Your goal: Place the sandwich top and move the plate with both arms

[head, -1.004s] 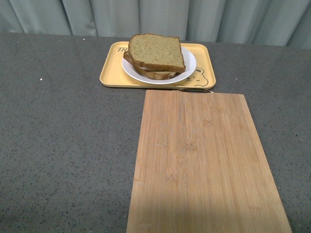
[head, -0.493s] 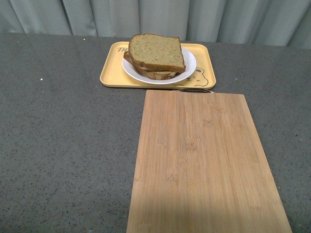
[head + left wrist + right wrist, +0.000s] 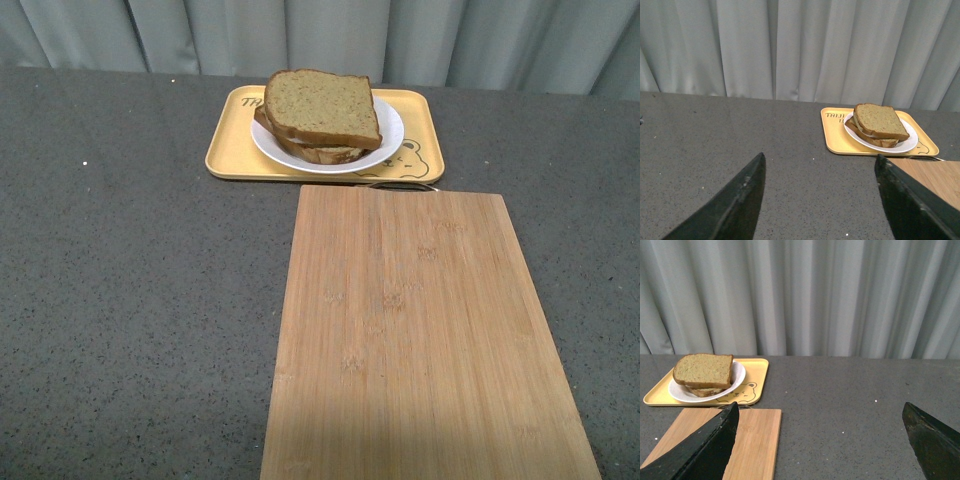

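Note:
The sandwich top (image 3: 322,105) is a plain tan bread slice with a dark crust. It lies on a lower slice on the white plate (image 3: 390,135), which rests on the yellow tray. It also shows in the left wrist view (image 3: 881,121) and the right wrist view (image 3: 704,370), as does the plate (image 3: 907,145) (image 3: 738,375). Neither arm shows in the front view. My left gripper (image 3: 820,165) is open and empty, well short of the tray. My right gripper (image 3: 821,411) is open and empty over bare table.
The yellow tray (image 3: 225,150) with a bear drawing stands at the back of the dark grey table. A large bamboo cutting board (image 3: 420,330) lies in front of it, reaching the near edge. Grey curtains hang behind the table.

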`<state>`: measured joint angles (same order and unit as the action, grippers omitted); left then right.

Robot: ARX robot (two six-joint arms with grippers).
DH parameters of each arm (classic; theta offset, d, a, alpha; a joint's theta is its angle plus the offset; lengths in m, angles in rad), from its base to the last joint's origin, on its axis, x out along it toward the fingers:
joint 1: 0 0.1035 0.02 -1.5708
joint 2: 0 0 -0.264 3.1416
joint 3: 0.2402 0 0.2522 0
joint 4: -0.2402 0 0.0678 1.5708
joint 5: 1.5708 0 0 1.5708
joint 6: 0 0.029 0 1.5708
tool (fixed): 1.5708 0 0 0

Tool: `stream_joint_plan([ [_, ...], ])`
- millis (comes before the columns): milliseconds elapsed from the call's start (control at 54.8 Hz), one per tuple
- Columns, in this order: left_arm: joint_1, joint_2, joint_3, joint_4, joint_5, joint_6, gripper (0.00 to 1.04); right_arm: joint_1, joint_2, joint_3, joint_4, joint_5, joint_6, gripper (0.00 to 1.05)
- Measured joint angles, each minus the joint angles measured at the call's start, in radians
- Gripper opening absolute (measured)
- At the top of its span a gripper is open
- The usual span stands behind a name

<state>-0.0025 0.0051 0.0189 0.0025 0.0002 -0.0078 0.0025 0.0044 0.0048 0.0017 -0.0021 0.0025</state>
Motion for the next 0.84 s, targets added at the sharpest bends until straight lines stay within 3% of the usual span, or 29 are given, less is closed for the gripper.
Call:
stream_joint_plan([
  [146, 0.0, 0.0, 0.0, 0.0, 0.0, 0.0, 1.0, 0.0, 0.0, 0.0, 0.0, 0.0, 0.0, 0.95],
  [839, 0.0, 0.0, 0.0, 0.0, 0.0, 0.001, 0.98, 0.0, 0.0, 0.0, 0.0, 0.0, 0.0, 0.95],
])
